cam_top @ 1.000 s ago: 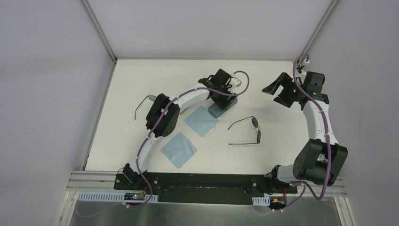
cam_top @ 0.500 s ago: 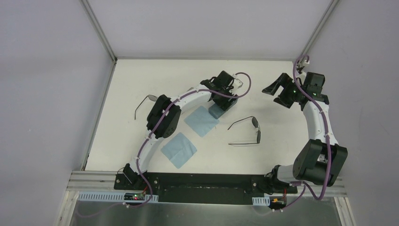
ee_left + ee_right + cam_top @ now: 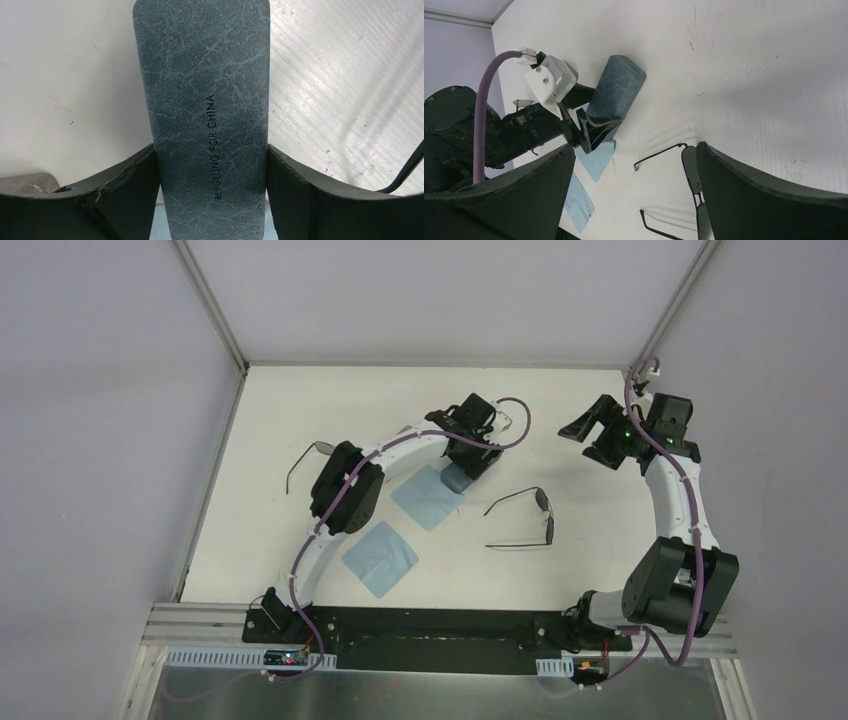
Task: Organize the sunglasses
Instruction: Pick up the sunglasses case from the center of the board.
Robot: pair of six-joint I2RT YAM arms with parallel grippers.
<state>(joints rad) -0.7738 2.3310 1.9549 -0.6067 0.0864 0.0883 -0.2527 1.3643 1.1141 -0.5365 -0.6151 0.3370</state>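
Left claw (image 3: 211,155) straddles a blue-grey oblong case (image 3: 200,75) lying flat on the counter (image 3: 260,530). Its fingers (image 3: 135,180) stand against both long sides of the case, and whether they press it cannot be told. The case's near end lies over a light blue cloth (image 3: 428,497); a second cloth (image 3: 380,558) lies nearer the arm bases. Right claw (image 3: 634,146) hangs above the counter, jaws wide apart and nothing between them. First pair of sunglasses (image 3: 549,530), arms unfolded, lies on the counter between the two claws. Second pair of sunglasses (image 3: 322,448) lies well to the left of the left claw, partly hidden by that arm's elbow.
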